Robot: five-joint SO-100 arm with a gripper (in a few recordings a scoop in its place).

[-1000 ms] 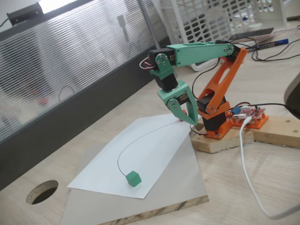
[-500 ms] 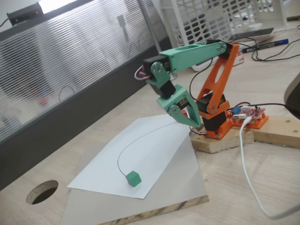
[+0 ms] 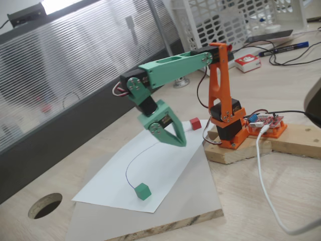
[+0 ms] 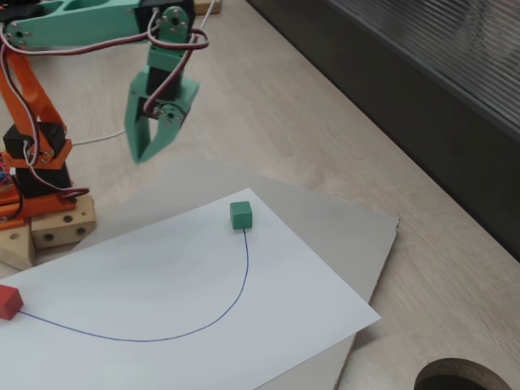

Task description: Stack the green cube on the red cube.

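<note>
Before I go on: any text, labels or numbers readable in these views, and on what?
None can be read.
Red-and-white box: markings too blurred.
Red circuit board: print too small.
Paper sheet: only a drawn blue curve.
Green cube and red cube: plain faces.

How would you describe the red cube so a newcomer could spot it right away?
Start at the white paper sheet with a blue pen curve. The red cube sits at the curve's end nearest the arm's orange base; the green cube marks the opposite end.
</note>
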